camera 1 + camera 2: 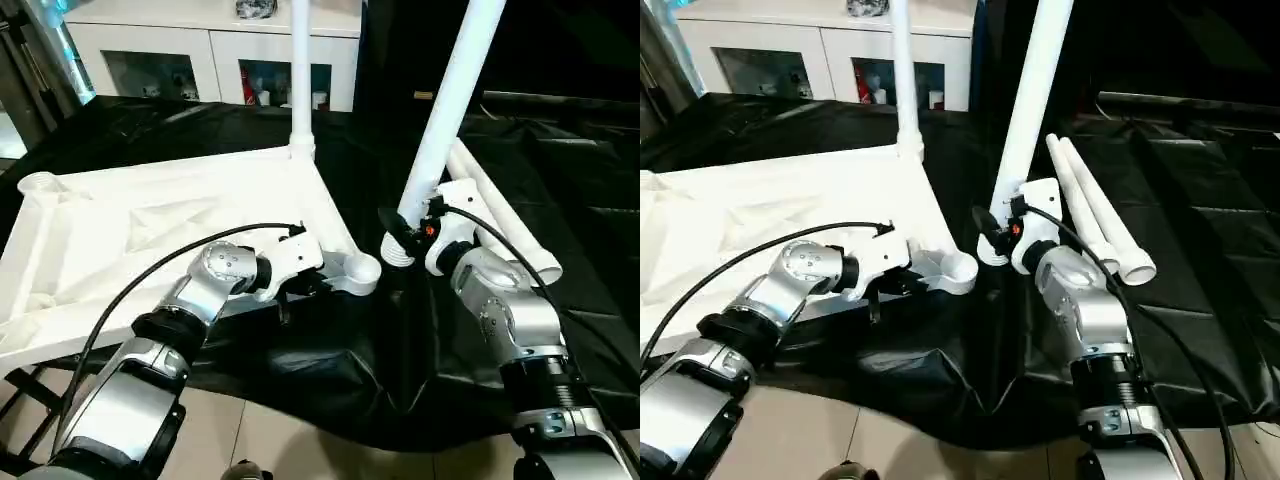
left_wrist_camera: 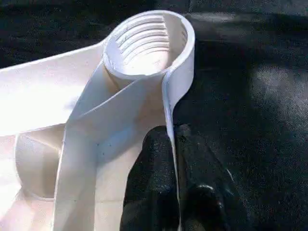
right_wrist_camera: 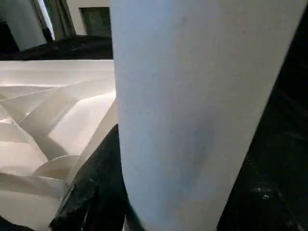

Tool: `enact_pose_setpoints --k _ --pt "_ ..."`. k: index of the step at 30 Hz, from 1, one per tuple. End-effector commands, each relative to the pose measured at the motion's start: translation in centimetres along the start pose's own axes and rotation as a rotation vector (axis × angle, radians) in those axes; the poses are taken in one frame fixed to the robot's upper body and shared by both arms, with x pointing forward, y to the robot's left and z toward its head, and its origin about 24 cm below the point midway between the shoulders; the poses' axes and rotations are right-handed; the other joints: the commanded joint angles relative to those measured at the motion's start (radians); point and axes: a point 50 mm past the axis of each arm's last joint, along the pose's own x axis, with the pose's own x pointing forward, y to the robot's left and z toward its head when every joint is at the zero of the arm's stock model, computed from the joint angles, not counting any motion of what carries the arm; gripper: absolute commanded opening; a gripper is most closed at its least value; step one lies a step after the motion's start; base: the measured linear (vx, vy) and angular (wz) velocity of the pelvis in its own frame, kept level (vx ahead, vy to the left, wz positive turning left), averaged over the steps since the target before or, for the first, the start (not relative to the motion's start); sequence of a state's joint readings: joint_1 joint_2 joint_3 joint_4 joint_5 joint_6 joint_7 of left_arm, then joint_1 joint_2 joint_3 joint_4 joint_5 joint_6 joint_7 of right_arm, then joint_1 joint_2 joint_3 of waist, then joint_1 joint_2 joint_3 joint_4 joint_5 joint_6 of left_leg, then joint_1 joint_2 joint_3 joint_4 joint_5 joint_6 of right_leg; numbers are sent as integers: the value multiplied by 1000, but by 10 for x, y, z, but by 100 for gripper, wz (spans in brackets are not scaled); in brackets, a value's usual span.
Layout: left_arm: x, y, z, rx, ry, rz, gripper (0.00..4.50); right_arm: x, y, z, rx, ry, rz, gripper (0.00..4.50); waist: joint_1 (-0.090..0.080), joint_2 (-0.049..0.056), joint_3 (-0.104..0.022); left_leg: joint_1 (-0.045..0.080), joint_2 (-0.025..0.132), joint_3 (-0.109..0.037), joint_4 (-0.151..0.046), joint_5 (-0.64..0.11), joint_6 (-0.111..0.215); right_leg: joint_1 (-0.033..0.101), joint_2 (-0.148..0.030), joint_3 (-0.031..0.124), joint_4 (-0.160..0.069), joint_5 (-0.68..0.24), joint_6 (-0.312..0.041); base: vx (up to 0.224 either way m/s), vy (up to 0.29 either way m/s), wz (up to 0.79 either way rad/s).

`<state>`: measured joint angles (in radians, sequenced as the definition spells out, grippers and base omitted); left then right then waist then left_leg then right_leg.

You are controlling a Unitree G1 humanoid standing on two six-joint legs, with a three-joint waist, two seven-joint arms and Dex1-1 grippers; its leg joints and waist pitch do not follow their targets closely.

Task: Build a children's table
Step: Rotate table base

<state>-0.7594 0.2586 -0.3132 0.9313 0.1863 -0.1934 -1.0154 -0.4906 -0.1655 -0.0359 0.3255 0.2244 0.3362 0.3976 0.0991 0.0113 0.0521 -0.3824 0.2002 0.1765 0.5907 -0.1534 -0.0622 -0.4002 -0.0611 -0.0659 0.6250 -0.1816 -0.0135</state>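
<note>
Left gripper (image 2: pixel 174 178), fingers closed on the rim wall of the tabletop (image 1: pixel 150 230), just beside its empty threaded corner socket (image 2: pixel 147 43). Right gripper (image 1: pixel 408 232), clamped near the threaded lower end of a tilted leg (image 1: pixel 450 110), beside that socket. Tabletop lies underside up on black sheeting (image 1: pixel 560 180); one leg (image 1: pixel 300 70) stands in the far corner; two spare legs (image 1: pixel 1095 215) lie right of the right gripper

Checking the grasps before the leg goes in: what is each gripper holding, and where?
The left gripper pinches the tabletop rim beside the near corner socket. The right gripper grips a leg near its threaded lower end.
</note>
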Motion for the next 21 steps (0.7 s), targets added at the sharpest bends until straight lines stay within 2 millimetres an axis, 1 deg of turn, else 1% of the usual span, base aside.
enact_pose_setpoints --k 1,3,6,7,8,10,11,17,18,20,21 --pt "6 -1 13 65 -91 -1 0 -2 -3 3 4 -31 -16 190 -1 -18 -65 22 24 -9 -65 -253 7 37 -85 49 -108 -394 -109 0 0 0" --pt "7 -1 16 84 -105 -13 0 -2 -3 4 3 -33 -16 190 1 -17 -64 23 23 -9 -65 -252 6 36 -86 48 -109 -406 -107 0 0 0" --pt "7 0 17 111 -108 -15 0 -3 -3 4 1 -35 -17 190 3 -13 -64 24 26 -11 -66 -262 2 35 -86 49 -110 -411 -106 0 0 0" --pt "7 0 17 117 -108 -14 0 -3 -3 4 1 -35 -18 190 4 -14 -65 23 26 -12 -67 -262 1 36 -87 48 -109 -406 -108 0 0 0" --pt "7 1 18 132 -113 -10 0 -3 -3 4 1 -36 -19 190 5 -9 -65 23 26 -13 -67 -263 1 36 -87 49 -109 -403 -107 0 0 0" --pt "6 3 19 162 -114 3 0 -3 -4 4 1 -37 -22 190 6 -10 -66 24 27 -12 -68 -264 -2 35 -85 49 -108 -389 -110 0 0 0" --pt "6 4 20 181 -112 9 0 -4 -4 4 2 -38 -24 190 6 -8 -65 24 26 -12 -68 -266 -2 36 -86 49 -108 -384 -112 0 0 0" --pt "2 7 18 216 -104 32 0 -4 -3 2 4 -37 -25 190 8 -10 -67 21 27 -11 -68 -248 1 40 -87 49 -101 -331 -129 0 0 0" --pt "1 7 17 224 -101 36 0 -4 -2 2 4 -36 -25 190 9 -13 -68 20 29 -12 -68 -242 2 42 -89 50 -99 -321 -132 0 0 0" --pt "0 8 16 266 -84 46 0 -4 -2 1 4 -34 -23 190 9 -11 -67 22 30 -11 -68 -246 4 39 -88 50 -99 -316 -139 0 0 0" --pt "0 8 16 268 -84 48 0 -4 -2 1 4 -34 -23 190 8 -13 -66 22 29 -11 -69 -251 3 40 -88 50 -100 -329 -132 0 0 0"
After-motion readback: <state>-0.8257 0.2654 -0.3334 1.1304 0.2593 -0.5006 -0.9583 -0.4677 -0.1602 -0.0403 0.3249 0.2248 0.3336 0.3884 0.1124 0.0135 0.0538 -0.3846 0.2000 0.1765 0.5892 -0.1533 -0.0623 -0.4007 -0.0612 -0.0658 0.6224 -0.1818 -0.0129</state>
